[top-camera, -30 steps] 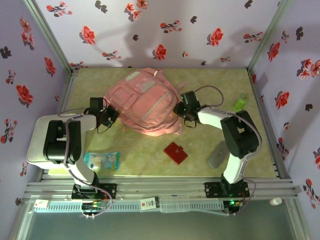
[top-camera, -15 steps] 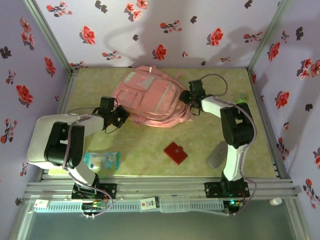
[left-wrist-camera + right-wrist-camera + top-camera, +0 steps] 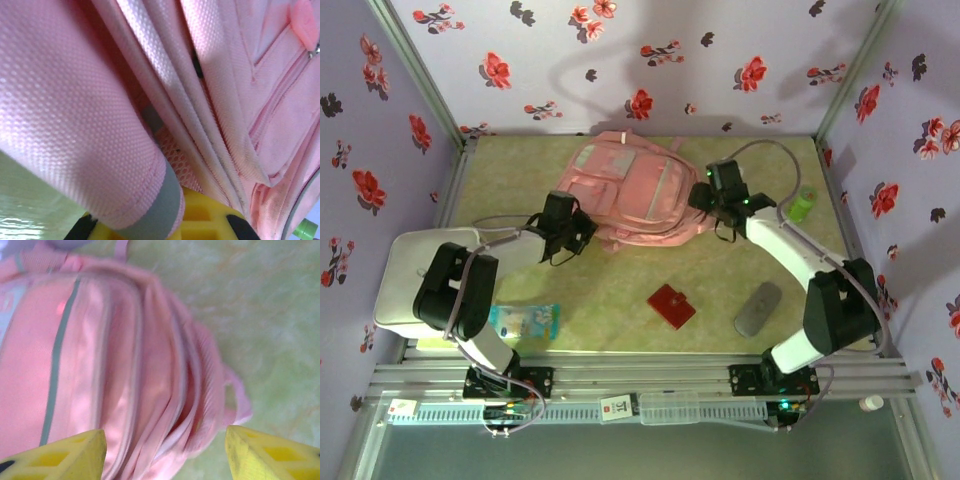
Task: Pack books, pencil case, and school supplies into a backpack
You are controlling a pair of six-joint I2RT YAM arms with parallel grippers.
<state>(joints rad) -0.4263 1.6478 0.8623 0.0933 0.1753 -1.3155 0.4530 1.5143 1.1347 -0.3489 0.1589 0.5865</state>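
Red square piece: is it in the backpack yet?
Out. The red square piece lies on the table, apart from the pink backpack.

I recorded the backpack cropped on all sides at the left wrist, with a strap fold covering most of the left gripper. The right wrist picture was blurred, and the bottom edge cut the fingers of the right gripper. Overhead, a green item was too small to identify.

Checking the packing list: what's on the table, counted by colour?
Pink soft fabric backpack: 1
Red flat square piece: 1
Grey oblong soft pouch: 1
Blue crinkled plastic packet: 1
Green small bottle-like object: 1
Total: 5
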